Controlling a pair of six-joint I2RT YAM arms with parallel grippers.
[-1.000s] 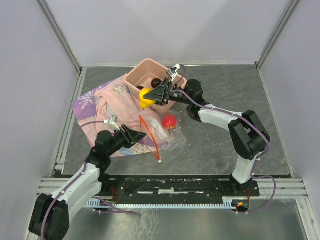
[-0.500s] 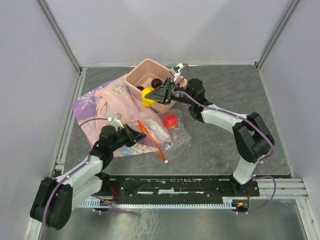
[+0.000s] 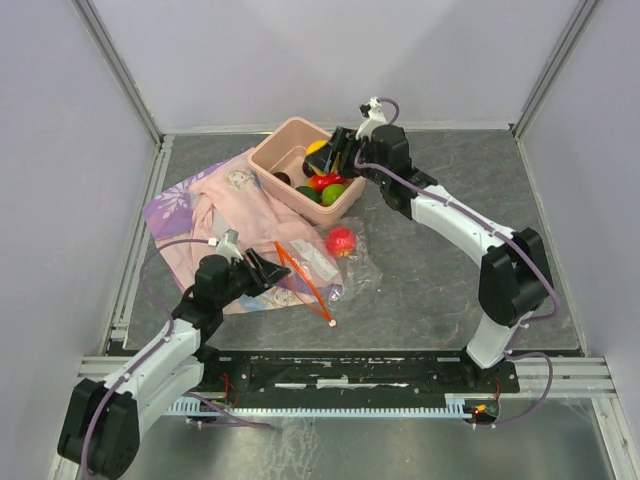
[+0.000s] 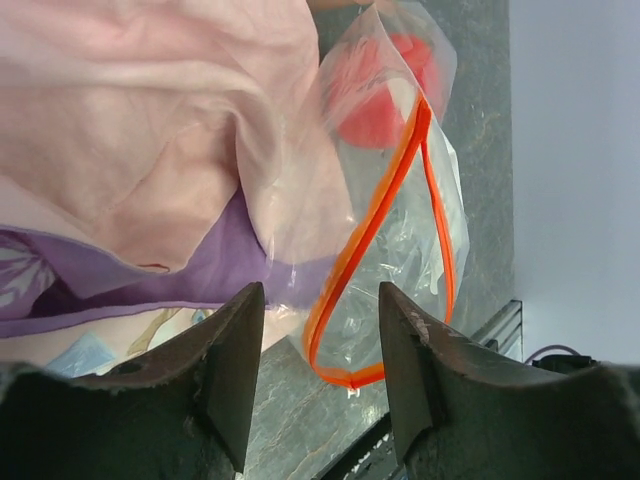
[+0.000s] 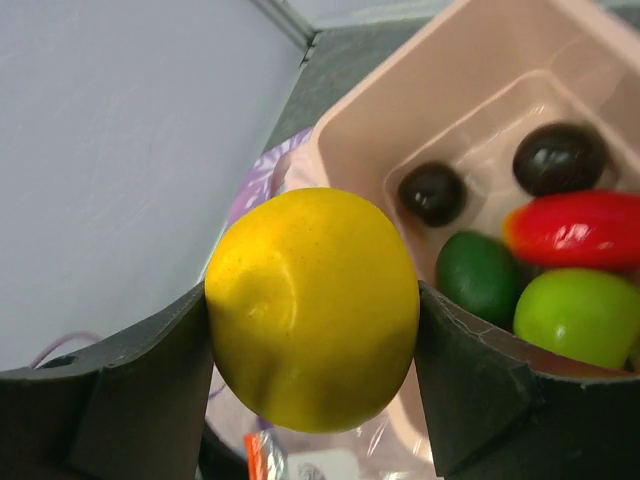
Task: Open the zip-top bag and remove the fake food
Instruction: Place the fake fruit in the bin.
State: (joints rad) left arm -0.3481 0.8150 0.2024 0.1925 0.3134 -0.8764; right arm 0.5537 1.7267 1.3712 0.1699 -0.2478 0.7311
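Observation:
The zip-top bag [image 3: 318, 268] lies crinkled on the table, its orange-red strip [image 4: 372, 215] pulled into an open loop. One red piece of fake food [image 3: 341, 241] rests inside it, also visible through the plastic in the left wrist view [image 4: 378, 100]. My left gripper [image 3: 268, 270] is open just in front of the bag's mouth [image 4: 322, 335], nothing between its fingers. My right gripper [image 3: 328, 152] is shut on a yellow fruit [image 5: 312, 305] over the salmon-pink tub [image 3: 270, 142], where red, green and dark pieces [image 5: 480, 278] lie.
A pink-and-purple printed cloth [image 3: 205, 205] spreads under the tub's left side and beneath the bag's left edge [image 4: 150, 130]. Grey walls and a metal frame rail [image 3: 135, 250] bound the slate table on the left and back.
My right arm has carried the yellow fruit from the tub's near side back over the tub. The left gripper stays at the bag's mouth, and the orange strip has shifted slightly.

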